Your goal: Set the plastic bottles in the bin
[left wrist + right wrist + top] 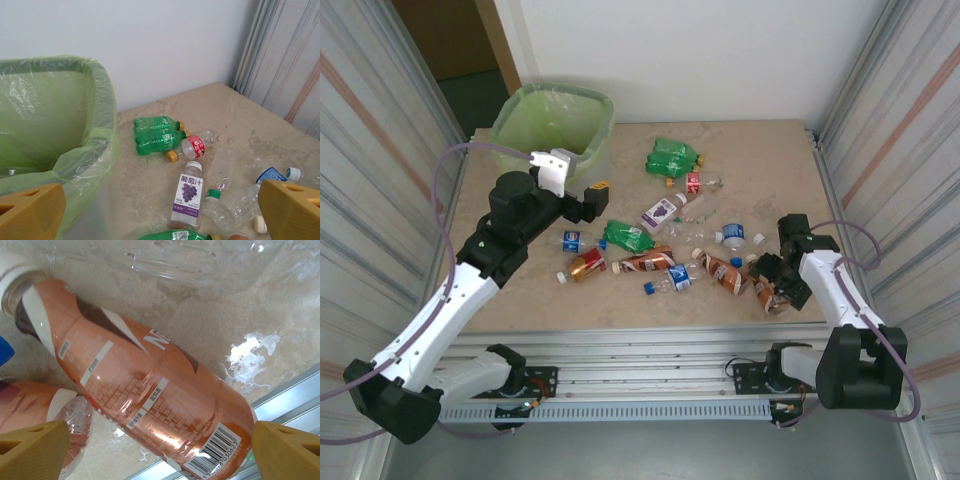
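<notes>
The bottles (660,245) lie scattered across the middle and right of the table (770,150), most in a loose row toward the near edge. The bin (552,98) stands in the far left corner against the back wall (720,50), its green bag folded over the rim. Two green bottles (156,135) lie side by side between the bin and the bare far right stretch of tabletop, the widest open room. Ribbed side walls (910,100) close in both sides. A metal rail (300,395) runs along the near edge, just beside a brown-labelled bottle (145,390).

The right gripper (160,452) has its jaws apart, one on each side of that bottle. The left gripper (160,215) hangs beside the bin, jaws wide with nothing between them.

The brown label shows a barcode and white letters starting "N". A purple-labelled bottle (188,197) shows grapes, Chinese characters and "100%". The print on a red-labelled bottle (196,146) is too small to read.
</notes>
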Robot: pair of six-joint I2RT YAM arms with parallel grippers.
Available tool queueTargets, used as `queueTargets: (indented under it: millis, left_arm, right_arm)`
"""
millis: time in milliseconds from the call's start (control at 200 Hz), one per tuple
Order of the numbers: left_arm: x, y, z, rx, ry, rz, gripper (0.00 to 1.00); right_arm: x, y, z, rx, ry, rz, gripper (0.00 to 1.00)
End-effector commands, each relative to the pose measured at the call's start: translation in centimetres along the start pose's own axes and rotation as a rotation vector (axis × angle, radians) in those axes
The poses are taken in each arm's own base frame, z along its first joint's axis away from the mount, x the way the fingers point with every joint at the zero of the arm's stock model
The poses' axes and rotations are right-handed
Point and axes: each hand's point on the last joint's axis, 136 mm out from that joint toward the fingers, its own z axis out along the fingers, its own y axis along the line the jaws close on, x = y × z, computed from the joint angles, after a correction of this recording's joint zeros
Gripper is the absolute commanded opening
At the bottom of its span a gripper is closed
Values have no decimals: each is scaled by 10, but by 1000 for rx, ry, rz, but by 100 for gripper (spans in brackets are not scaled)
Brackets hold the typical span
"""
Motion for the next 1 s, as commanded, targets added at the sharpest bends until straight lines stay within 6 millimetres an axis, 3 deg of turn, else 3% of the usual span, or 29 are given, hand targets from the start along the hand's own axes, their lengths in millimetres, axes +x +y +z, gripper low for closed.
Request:
queueTargets:
  millis: [0,431,997]
  left_arm:
    - [1,3,0,-20,-6,17,99]
    - [3,6,0,-30,-2,-1,99]
    - [-1,6,0,-26,-12,-22,99]
  right_arm:
    - [6,-1,7,-5,37,20,90]
    - [8,7,15,-34,59,8,75]
    - [3,20,29,-30,68,-55,75]
